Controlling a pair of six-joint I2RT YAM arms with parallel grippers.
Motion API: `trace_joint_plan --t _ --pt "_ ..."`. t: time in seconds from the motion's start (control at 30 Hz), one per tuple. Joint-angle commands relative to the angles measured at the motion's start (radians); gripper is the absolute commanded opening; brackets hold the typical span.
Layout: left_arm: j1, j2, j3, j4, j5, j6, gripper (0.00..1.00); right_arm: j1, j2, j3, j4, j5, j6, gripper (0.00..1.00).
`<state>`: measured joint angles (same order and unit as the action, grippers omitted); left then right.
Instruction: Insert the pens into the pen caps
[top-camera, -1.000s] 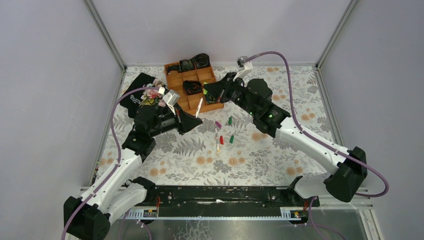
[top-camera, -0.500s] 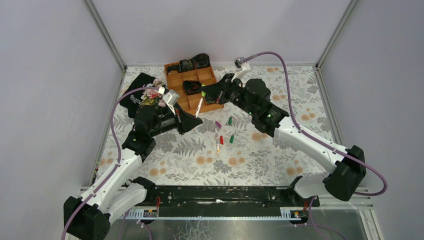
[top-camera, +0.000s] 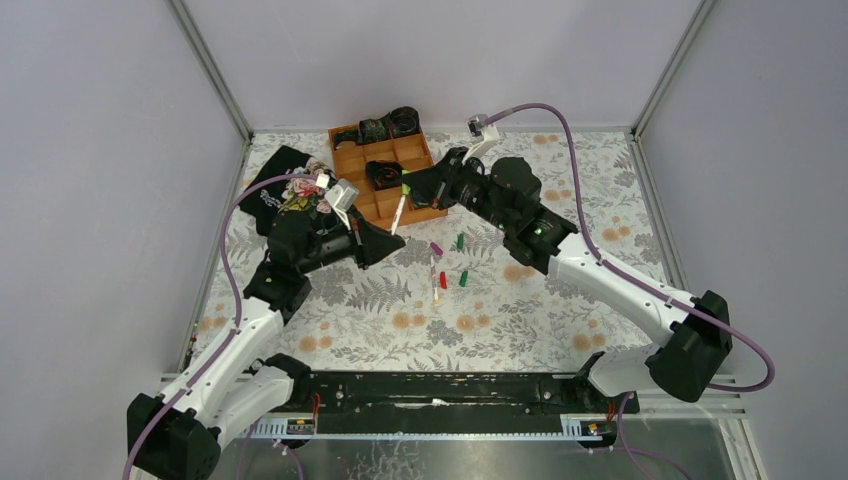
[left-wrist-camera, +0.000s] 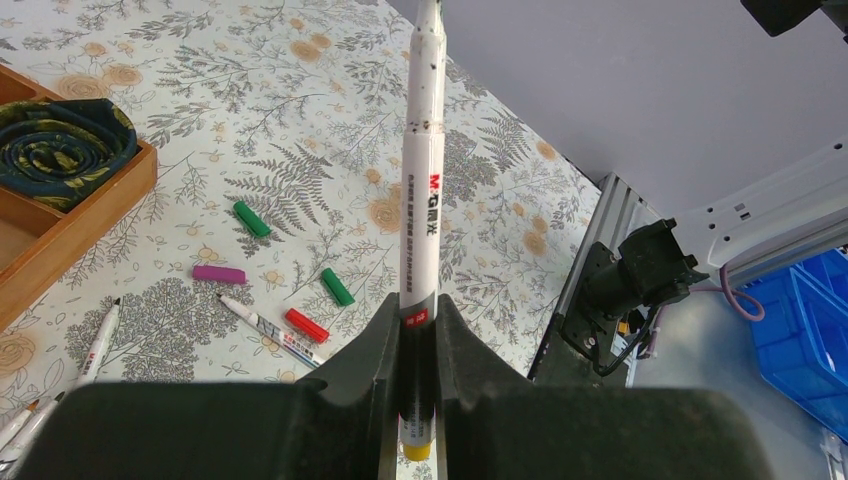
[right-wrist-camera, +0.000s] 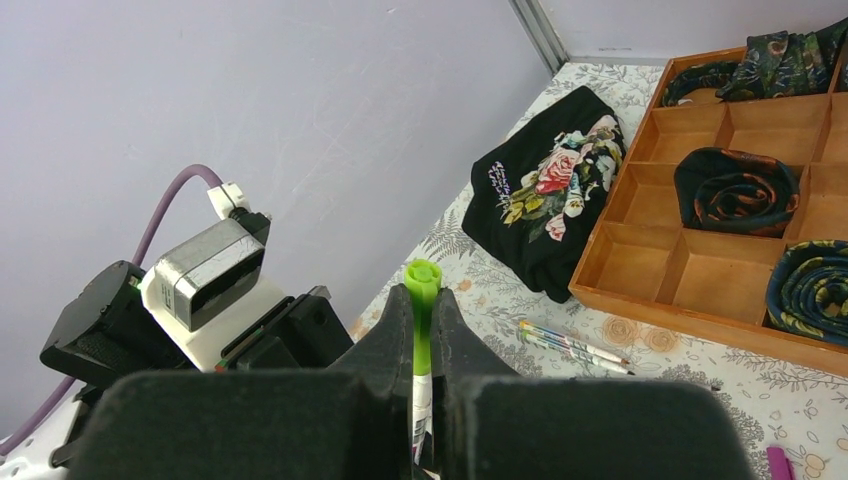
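My left gripper (top-camera: 386, 240) (left-wrist-camera: 420, 306) is shut on a white pen (top-camera: 398, 214) (left-wrist-camera: 422, 180) with a yellow rear end, holding it above the table. My right gripper (top-camera: 412, 188) (right-wrist-camera: 421, 296) is shut on a lime green cap (top-camera: 406, 187) (right-wrist-camera: 421, 300) that sits on the pen's far tip; the white barrel shows just under the cap. On the cloth lie a magenta cap (top-camera: 436, 248) (left-wrist-camera: 218, 274), two dark green caps (top-camera: 460, 241) (left-wrist-camera: 252, 218), a red cap (top-camera: 443, 280) (left-wrist-camera: 307, 325) and a loose pen (top-camera: 435, 285) (left-wrist-camera: 265, 330).
A wooden compartment tray (top-camera: 352, 150) (right-wrist-camera: 655, 300) with coiled dark items stands at the back. A black flowered shirt (top-camera: 278, 190) (right-wrist-camera: 550, 190) lies left of it. Two more pens (right-wrist-camera: 570, 343) lie near the tray's front edge, and another pen (left-wrist-camera: 95, 345) shows in the left wrist view.
My right gripper has moved a little left with the lime cap, bringing it onto the tip of the held pen. The left arm has stayed put.
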<state>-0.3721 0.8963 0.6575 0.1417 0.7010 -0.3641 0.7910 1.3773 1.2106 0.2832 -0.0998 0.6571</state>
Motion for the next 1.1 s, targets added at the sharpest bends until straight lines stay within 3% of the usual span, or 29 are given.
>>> trace_joint_plan --t 0.0,0.8,1.07 --pt "0.003 -0.02 -0.01 0.081 0.008 -0.014 0.0 -0.003 -0.009 0.002 0.068 -0.044 0.016 0.0" --pt "0.002 -0.038 -0.03 0.131 0.013 -0.048 0.0 -0.003 -0.024 -0.085 0.142 -0.05 0.0 0.0" --pt "0.002 -0.02 -0.053 0.245 -0.016 -0.142 0.0 0.029 -0.029 -0.145 0.197 -0.071 0.053 0.0"
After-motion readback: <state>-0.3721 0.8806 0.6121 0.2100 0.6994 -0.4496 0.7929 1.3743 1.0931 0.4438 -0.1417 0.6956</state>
